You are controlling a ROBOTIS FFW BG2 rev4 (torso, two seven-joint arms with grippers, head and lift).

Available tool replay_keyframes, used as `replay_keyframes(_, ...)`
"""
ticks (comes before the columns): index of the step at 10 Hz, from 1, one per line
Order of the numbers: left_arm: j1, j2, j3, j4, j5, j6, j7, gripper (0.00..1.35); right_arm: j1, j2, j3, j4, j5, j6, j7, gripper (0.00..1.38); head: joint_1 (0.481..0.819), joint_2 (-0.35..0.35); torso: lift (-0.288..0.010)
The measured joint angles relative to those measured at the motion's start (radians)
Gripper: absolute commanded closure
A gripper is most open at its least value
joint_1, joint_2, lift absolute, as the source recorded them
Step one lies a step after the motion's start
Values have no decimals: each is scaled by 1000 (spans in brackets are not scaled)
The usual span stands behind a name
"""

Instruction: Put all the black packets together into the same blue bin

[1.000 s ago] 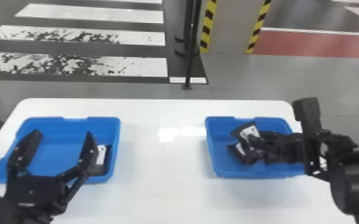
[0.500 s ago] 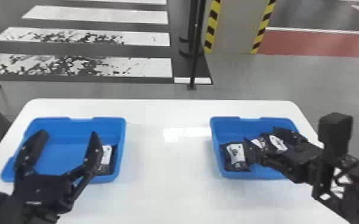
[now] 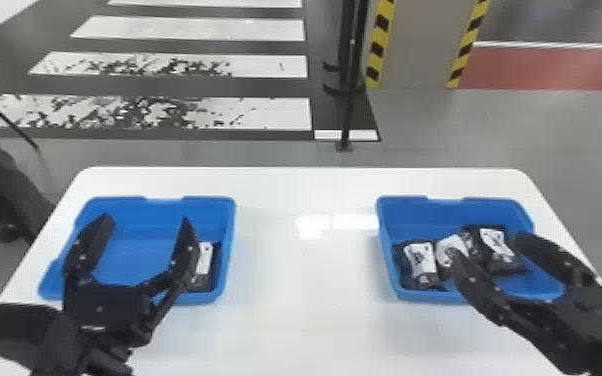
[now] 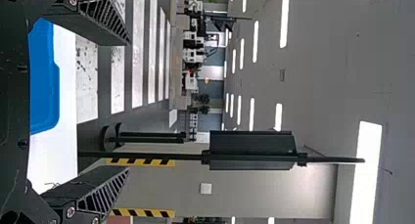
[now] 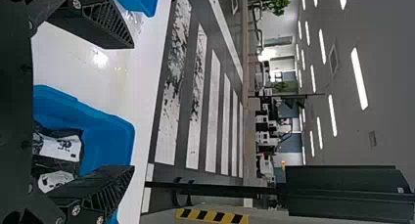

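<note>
My left gripper stands open over the left blue bin, where a black packet with a white label lies along the right wall. Over the front of the right blue bin, my right gripper is open. That bin holds black packets: one at the left wall, one in the middle partly behind a finger, one farther right. In the left wrist view the left gripper has nothing between its fingers. The right wrist view shows the right gripper spread beside packets.
Both bins stand on a white table, with a wide stretch of tabletop between them. A black post rises from the floor behind the table. At the left edge, a person's leg stands beside the table.
The right gripper has backed out of the right bin toward the front right and opened, and the packets there now lie more in view. The left gripper stays open over its bin.
</note>
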Motion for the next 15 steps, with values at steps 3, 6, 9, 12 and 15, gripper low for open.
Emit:
replay_keyframes(3, -68, -7, 56, 12, -4, 223, -135, 128, 41, 1, -5, -10, -20, -8, 0, 151, 695, -25, -110)
replay_keyframes(6, -195, -18, 161, 35, -82, 552, -234, 128, 48, -1, -5, 9, -21, -3, 20, 151, 695, 36, -110)
replay_keyframes(9, -357, 26, 176, 99, -136, 869, -351, 128, 77, -11, -5, -1, -24, 11, 31, 151, 695, 68, -110)
replay_keyframes(12, -525, 69, 134, 258, -167, 1071, -448, 133, 81, -12, -5, -5, -26, 13, 34, 150, 695, 57, -110)
replay_keyframes(15, -601, 85, 86, 346, -202, 1165, -488, 265, 71, -11, -3, 3, -24, 13, 42, 150, 695, 42, -110)
